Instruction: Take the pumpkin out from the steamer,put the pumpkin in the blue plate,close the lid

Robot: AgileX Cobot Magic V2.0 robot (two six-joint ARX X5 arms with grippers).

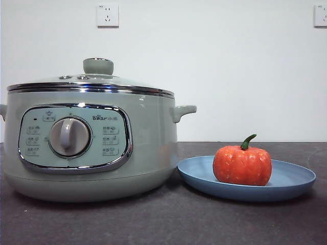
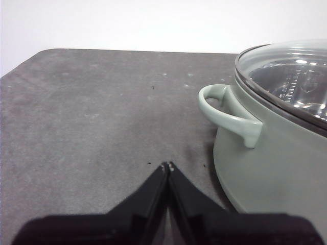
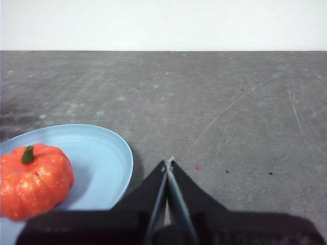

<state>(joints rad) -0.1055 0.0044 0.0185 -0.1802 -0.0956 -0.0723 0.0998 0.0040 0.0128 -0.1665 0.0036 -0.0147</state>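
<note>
The orange-red pumpkin (image 1: 242, 165) with a green stem sits upright in the blue plate (image 1: 294, 179), to the right of the steamer (image 1: 148, 148). The glass lid (image 1: 97, 81) rests closed on the steamer. The pumpkin (image 3: 31, 179) and plate (image 3: 102, 158) also show in the right wrist view. My right gripper (image 3: 169, 162) is shut and empty, low over the table beside the plate. My left gripper (image 2: 167, 165) is shut and empty, low over the table beside the steamer (image 2: 276, 168), near its side handle (image 2: 225, 115). The lid (image 2: 291, 76) shows there too. Neither arm shows in the front view.
The dark grey table (image 1: 168, 219) carries the pot and plate. A white wall with two sockets (image 1: 107, 15) stands behind. The table's far corner (image 2: 46, 53) shows in the left wrist view.
</note>
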